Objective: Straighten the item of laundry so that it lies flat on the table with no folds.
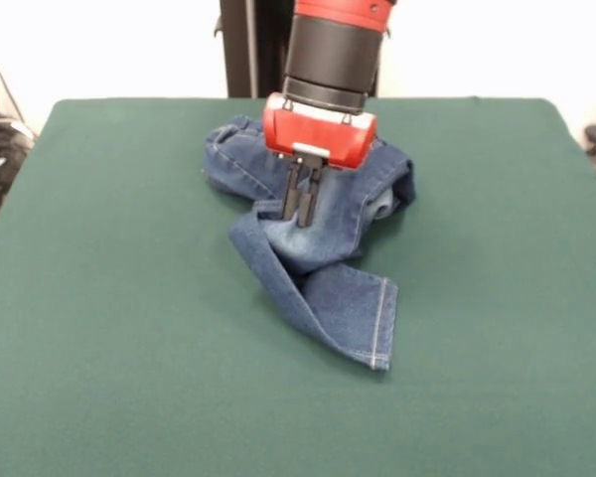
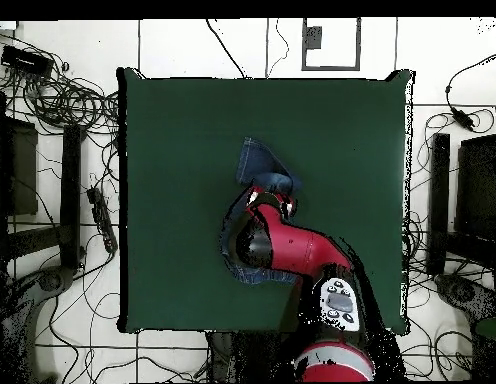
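One pair of small blue denim jeans (image 1: pixel 318 253) lies crumpled a little beyond the middle of the green table (image 1: pixel 99 328), with bare cloth all round it. Nearest in the front view, one trouser leg (image 1: pixel 353 313) runs out flat toward the front edge, its hem showing a line of tan stitching; this leg is tilted across the table rather than square to it. Behind that, the denim is twisted and bunched into a raised heap with faded pale patches on the fabric, and another fold of cloth (image 1: pixel 233 154) sticks out to one side of the heap. The gripper (image 1: pixel 303 204) hangs over the heap from a red and black arm (image 1: pixel 328 60) that comes down from above, and its two dark fingers sit close together, pinched on a ridge of the jeans at the top of the bunch. From overhead, the arm covers much of the garment, so only a blue wedge of denim (image 2: pixel 264 165) on one side and a dark curve of it on the other can be seen past it.
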Robot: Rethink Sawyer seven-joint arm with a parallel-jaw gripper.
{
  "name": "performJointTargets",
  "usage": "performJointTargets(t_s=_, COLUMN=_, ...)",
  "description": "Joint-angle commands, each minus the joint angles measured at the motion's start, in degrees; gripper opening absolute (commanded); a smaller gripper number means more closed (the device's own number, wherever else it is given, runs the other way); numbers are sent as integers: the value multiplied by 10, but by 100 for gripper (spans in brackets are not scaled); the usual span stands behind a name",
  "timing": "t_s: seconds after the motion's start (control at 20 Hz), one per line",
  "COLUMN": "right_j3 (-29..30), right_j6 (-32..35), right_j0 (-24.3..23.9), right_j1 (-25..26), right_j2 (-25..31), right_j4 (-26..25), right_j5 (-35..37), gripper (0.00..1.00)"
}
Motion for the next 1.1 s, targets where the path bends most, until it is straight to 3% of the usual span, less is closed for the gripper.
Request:
performJointTargets(t_s=0.05, right_j3=-1, right_j6=52, right_j0=29, right_j1=8, right_j2=81, right_j4=2, right_j5=104, gripper=0)
performJointTargets(t_s=0.3, right_j3=-7, right_j6=101, right_j0=81, right_j1=-19, right_j2=45, right_j4=52, right_j5=160, gripper=0)
performJointTargets(t_s=0.45, right_j3=6, right_j6=139, right_j0=103, right_j1=-27, right_j2=58, right_j4=90, right_j5=182, gripper=0)
performJointTargets(t_s=0.7, right_j3=1, right_j6=215, right_j0=192, right_j1=-23, right_j2=7, right_j4=172, right_j5=210, gripper=0)
performJointTargets(t_s=1.1, right_j3=-31, right_j6=292, right_j0=283, right_j1=-2, right_j2=-31, right_j4=284, right_j5=250, gripper=0)
